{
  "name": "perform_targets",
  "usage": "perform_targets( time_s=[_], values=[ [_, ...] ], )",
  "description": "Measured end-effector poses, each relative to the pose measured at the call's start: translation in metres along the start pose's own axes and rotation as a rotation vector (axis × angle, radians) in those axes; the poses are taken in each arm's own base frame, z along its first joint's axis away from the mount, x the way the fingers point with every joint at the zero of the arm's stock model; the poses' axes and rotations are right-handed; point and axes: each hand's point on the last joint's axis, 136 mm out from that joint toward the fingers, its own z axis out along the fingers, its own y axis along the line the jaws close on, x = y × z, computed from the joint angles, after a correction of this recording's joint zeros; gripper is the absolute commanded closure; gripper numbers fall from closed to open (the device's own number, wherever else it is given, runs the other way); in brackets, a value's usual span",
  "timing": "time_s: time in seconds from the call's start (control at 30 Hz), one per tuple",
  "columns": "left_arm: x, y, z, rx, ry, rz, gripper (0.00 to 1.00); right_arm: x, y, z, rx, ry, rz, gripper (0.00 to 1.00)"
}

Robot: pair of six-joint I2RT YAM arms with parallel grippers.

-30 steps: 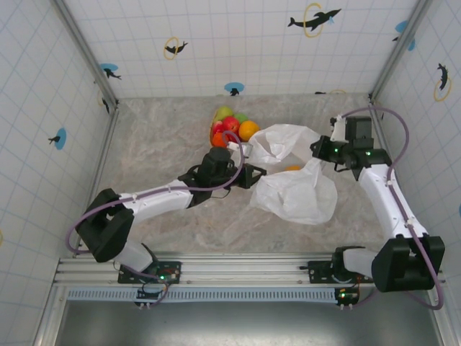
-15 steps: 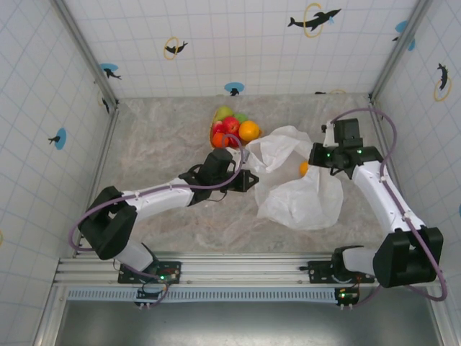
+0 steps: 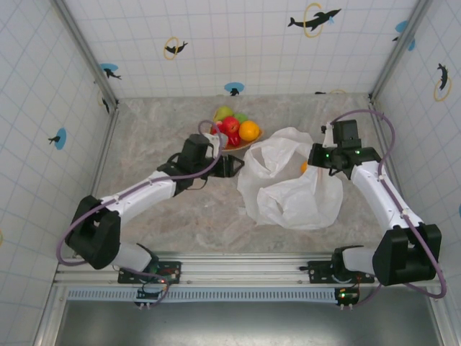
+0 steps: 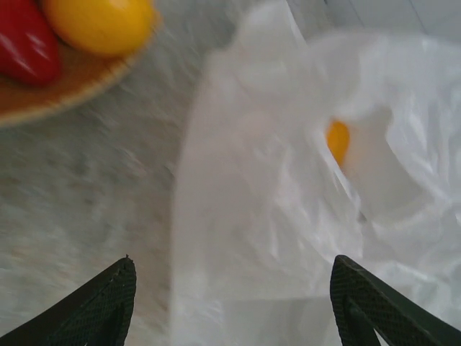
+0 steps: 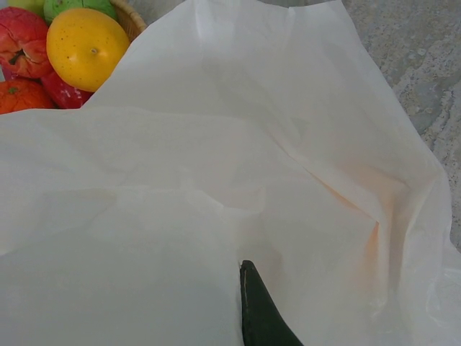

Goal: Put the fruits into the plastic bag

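Top external view: the left arm has let go of the bag and backed off.
The left gripper, closed at the near edge of the plastic bag a second ago, now stands spread and empty, drawn back toward the plate. The right gripper stays pinched on the bag's far rim, holding the mouth up. One orange fruit lies inside the bag. The other fruits sit heaped on the plate, so I'd guess another pick comes next.
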Motion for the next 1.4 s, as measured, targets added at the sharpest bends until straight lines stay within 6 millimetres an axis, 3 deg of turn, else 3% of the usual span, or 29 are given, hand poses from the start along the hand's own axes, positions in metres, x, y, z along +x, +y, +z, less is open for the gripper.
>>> perform_targets(
  time_s=[0.13,0.3,0.4,0.57,0.7,1.03,1.4],
  values=[
    [-0.044,0.037,-0.007,-0.126,-0.095,-0.022,0.27,-0.001,0.001,0.0,-0.004,-0.004,0.004,0.98],
    [-0.091,0.072,0.013,-0.295,-0.126,0.034,0.22,-0.002,0.002,0.0,-0.013,-0.005,0.005,0.98],
    [-0.1,0.09,0.03,-0.379,-0.093,0.083,0.18,-0.001,0.003,0.0,-0.016,-0.004,0.006,0.98],
    [-0.095,0.118,0.056,-0.474,0.004,0.143,0.18,-0.002,0.002,0.0,-0.017,-0.005,0.009,0.98],
    [-0.096,0.123,0.069,-0.477,0.047,0.175,0.16,-0.002,0.001,0.0,-0.017,-0.005,0.011,0.98],
    [-0.129,0.113,0.097,-0.421,0.039,0.252,0.13,-0.003,0.003,0.0,-0.026,-0.01,0.009,0.98],
    [-0.135,0.125,0.128,-0.424,0.075,0.296,0.12,-0.003,0.004,0.001,-0.031,-0.005,0.009,0.98]
  ],
)
